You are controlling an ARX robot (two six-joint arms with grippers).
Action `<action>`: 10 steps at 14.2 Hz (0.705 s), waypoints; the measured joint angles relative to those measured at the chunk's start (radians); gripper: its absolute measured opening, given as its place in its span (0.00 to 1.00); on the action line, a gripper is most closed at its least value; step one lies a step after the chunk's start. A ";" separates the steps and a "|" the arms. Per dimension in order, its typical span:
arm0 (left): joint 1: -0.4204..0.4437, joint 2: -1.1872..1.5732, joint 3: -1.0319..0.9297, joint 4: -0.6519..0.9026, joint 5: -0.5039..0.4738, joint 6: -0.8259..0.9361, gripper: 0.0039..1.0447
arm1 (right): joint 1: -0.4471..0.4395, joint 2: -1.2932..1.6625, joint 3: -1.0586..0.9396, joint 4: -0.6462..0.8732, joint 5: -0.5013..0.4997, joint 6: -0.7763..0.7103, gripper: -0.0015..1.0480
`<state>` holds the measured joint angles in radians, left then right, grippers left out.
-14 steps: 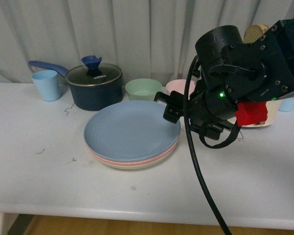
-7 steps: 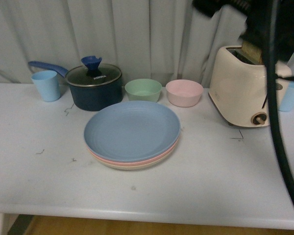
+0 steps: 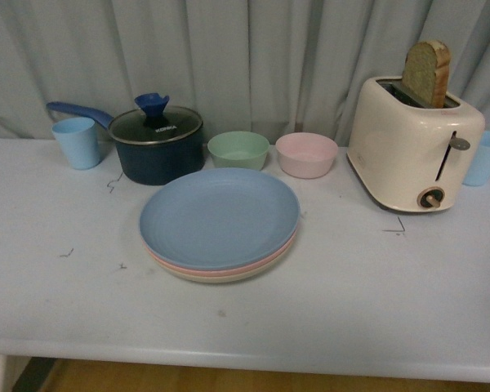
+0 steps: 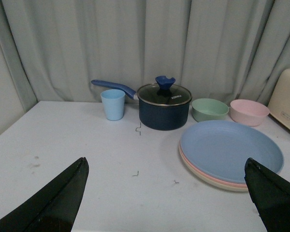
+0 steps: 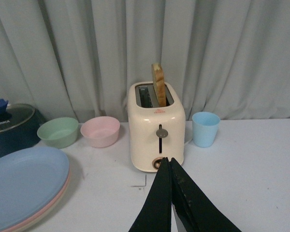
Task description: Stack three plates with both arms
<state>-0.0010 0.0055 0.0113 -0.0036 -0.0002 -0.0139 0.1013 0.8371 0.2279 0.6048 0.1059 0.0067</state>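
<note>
Plates are stacked in one pile near the middle of the white table [image 3: 376, 302]: blue plate [image 3: 219, 216] on top, pink plate [image 3: 257, 265] under it, cream plate [image 3: 220, 278] at the bottom, rims roughly aligned. Only the edges of the two lower plates show.

Just behind the stack stand a green bowl [image 3: 238, 149] and a pink bowl [image 3: 306, 154], side by side and apart from each other. Left of the green bowl sits a dark blue pot [image 3: 158, 151] with a glass lid and a blue knob; its handle points toward a light blue cup [image 3: 76, 142]. Right of the stack, well apart, stands a cream toaster [image 3: 413, 144] with a slice of bread [image 3: 426, 73] upright in a slot. A second light blue cup [image 3: 483, 158] stands beyond the toaster.

Neither arm appears in the front view. Left gripper [image 4: 166, 193]: fingers spread wide, holding nothing, above the table short of the stack. Right gripper [image 5: 170, 166]: fingers pressed together, empty, pointing toward the toaster.
</note>
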 joint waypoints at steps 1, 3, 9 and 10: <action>0.000 0.000 0.000 0.000 0.000 0.000 0.94 | -0.012 -0.039 -0.037 -0.008 -0.016 0.000 0.02; 0.000 0.000 0.000 0.000 0.000 0.000 0.94 | -0.021 -0.066 -0.053 -0.013 -0.032 0.000 0.02; 0.000 0.000 0.000 0.000 0.000 0.000 0.94 | -0.101 -0.257 -0.150 -0.103 -0.106 0.000 0.02; 0.000 0.000 0.000 0.000 0.000 0.000 0.94 | -0.101 -0.290 -0.163 -0.128 -0.106 0.000 0.02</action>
<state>-0.0010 0.0055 0.0113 -0.0032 -0.0002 -0.0139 -0.0002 0.5468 0.0654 0.4770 0.0002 0.0063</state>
